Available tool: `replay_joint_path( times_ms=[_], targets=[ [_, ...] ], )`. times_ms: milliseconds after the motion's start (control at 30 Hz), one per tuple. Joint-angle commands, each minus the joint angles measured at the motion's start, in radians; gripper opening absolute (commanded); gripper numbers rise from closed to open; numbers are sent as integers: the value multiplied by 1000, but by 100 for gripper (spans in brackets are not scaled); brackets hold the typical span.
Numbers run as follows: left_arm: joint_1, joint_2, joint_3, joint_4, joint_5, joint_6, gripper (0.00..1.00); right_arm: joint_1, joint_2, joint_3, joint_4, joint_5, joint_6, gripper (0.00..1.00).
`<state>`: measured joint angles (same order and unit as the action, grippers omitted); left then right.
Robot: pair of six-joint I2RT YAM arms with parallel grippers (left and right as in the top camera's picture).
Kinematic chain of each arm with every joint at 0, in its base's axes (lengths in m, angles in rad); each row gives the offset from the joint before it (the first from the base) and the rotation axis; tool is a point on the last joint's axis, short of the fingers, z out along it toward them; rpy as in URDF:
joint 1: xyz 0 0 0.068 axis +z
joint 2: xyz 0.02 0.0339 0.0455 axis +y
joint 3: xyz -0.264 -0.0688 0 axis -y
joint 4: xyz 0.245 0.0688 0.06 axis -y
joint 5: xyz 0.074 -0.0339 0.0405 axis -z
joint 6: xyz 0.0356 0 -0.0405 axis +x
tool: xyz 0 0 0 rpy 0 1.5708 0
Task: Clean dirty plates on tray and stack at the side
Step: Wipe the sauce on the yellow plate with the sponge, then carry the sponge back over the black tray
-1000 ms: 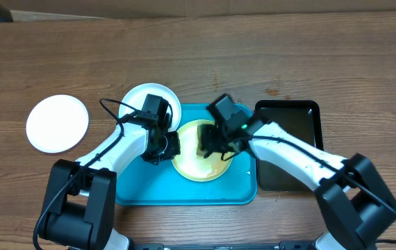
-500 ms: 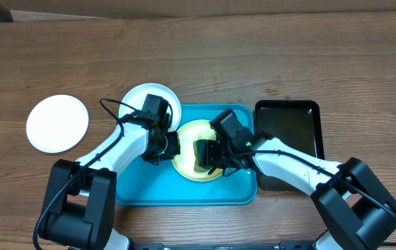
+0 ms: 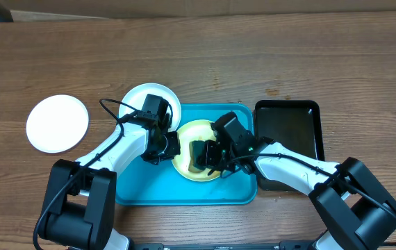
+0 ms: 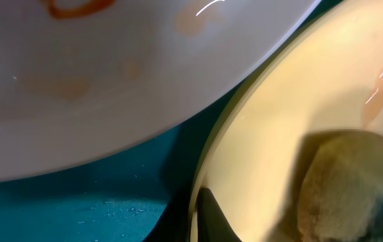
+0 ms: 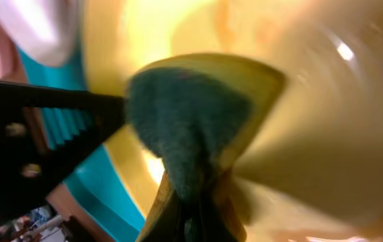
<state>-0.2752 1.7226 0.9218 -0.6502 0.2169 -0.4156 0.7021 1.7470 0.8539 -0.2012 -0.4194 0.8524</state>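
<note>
**Sponge on yellow plate, both arms at the blue tray**

Closest to the robot's base lies the tray (image 3: 184, 191), turquoise w/ a raised rim, its long side parallel to the table edge. Inside it, right of centre, sits the yellow plate (image 3: 196, 130), flat on the tray floor. The left gripper (image 3: 172, 146) is at the plate's left edge. In the left wrist view a dark fingertip (image 4: 208, 215) sits inside the plate's (image 4: 272, 134) rim and more black shows just outside it, so the jaws are clamped narrow on that rim. The right gripper (image 3: 206, 157) reaches in from the right and pinches a sponge (image 3: 199, 154) tight. The sponge presses on the plate's middle. In the right wrist view the sponge (image 5: 191, 114) is folded, green scouring face toward the lens and yellow foam behind, w/ the plate (image 5: 326, 154) blurred around it. The left wrist view catches a corner of the sponge (image 4: 346, 181) at bottom right.

Farther back, a white plate (image 3: 135, 101) overlaps the tray's far-left corner, part on the rim and part over the table. Up close the plate (image 4: 111, 67) carries faint orange-brown smears, and a strip of tray (image 4: 111, 202) separates it from the yellow one. A black tray (image 3: 292, 128) lies just beside the blue tray's right end. Well apart at left, a second white plate (image 3: 58, 123) rests alone on the wood table (image 3: 253, 55).
</note>
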Motion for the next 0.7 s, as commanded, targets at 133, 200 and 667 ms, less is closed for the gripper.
replay_joint_path(
  times_ms=[133,200,667],
  targets=[
    [-7,49,-36,-7,-67,1,4,10,-19,-64,-37,82,8,4],
    [-7,49,-36,-8,-68,1,4,10,-19,-68,-49,102,-31,4],
    [-7,49,-36,-7,-71,1,4,-98,-72,47,-254,360,-233,4]
  ],
)
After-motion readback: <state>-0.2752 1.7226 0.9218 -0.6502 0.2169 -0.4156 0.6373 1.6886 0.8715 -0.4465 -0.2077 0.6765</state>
